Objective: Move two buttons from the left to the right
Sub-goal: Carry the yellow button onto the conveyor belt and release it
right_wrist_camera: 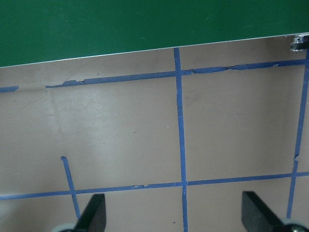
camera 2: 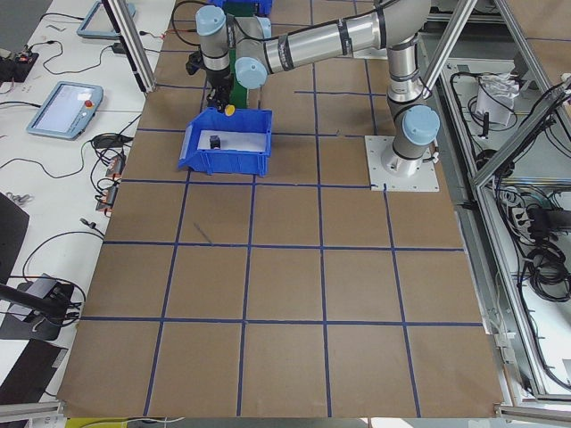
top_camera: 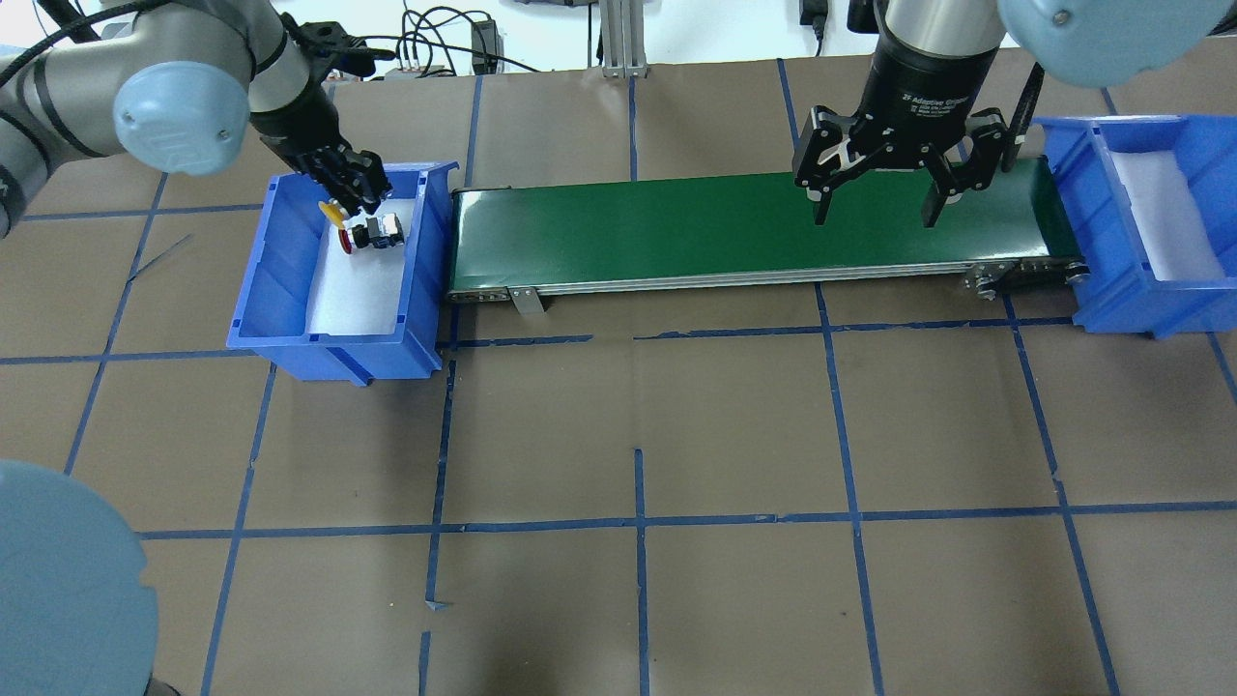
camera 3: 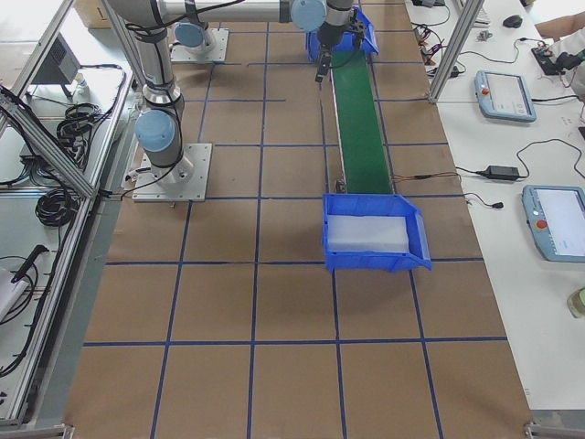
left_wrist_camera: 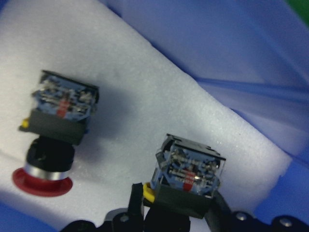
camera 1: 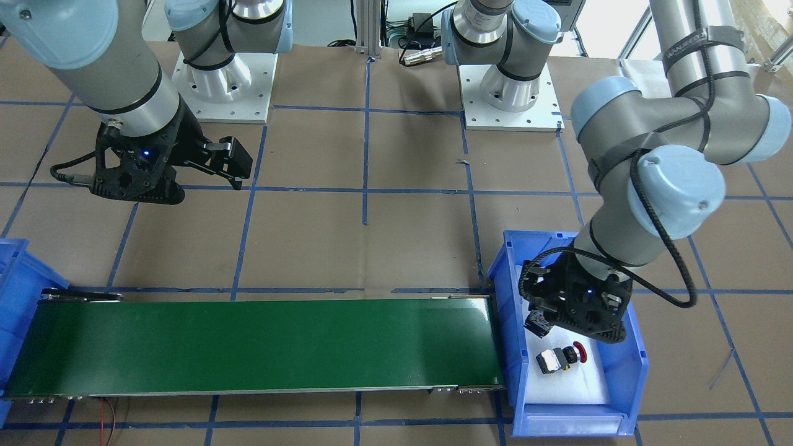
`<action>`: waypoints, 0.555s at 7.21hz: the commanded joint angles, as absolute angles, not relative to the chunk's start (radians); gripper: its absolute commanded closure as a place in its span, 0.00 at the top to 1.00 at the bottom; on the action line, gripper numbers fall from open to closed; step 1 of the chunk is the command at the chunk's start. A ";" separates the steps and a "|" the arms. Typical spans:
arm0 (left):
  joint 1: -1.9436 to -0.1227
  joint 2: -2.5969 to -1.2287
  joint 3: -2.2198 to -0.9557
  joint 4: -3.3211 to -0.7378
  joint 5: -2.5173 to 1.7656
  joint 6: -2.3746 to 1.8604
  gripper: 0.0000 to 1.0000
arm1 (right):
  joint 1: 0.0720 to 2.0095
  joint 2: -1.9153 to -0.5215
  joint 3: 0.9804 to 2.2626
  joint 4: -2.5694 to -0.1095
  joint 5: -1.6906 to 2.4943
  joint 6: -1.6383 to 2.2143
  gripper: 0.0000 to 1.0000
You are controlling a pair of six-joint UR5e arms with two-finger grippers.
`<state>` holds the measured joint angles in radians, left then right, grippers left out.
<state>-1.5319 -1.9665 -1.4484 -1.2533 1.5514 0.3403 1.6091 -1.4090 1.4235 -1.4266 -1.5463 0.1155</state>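
Observation:
My left gripper (top_camera: 356, 196) is inside the left blue bin (top_camera: 280, 261), shut on the yellow button (top_camera: 331, 209). Its yellow cap sticks out sideways. In the left wrist view the held button's contact block (left_wrist_camera: 190, 175) sits between my fingers, just over the white foam. The red button (top_camera: 372, 234) lies on its side on the foam beside it, also in the front view (camera 1: 559, 358) and the left wrist view (left_wrist_camera: 57, 126). My right gripper (top_camera: 875, 205) is open and empty, hanging over the brown table paper beside the right part of the green conveyor belt (top_camera: 676, 227).
The conveyor runs between the left bin and the right blue bin (top_camera: 1080, 227), which holds only white foam (top_camera: 1160, 217). Brown table paper with blue tape lines (right_wrist_camera: 179, 125) lies around. The arm bases (camera 1: 226, 87) stand at the back.

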 commanded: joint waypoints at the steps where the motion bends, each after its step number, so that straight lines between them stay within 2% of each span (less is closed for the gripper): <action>1: -1.636 -2.018 -1.376 -1.250 1.559 -0.028 0.04 | 1.609 -1.410 1.424 -1.427 -1.546 0.115 1.00; 4: -1.752 -2.158 -1.310 -1.252 1.562 -0.299 0.07 | 1.609 -1.408 1.424 -1.427 -1.546 0.115 1.00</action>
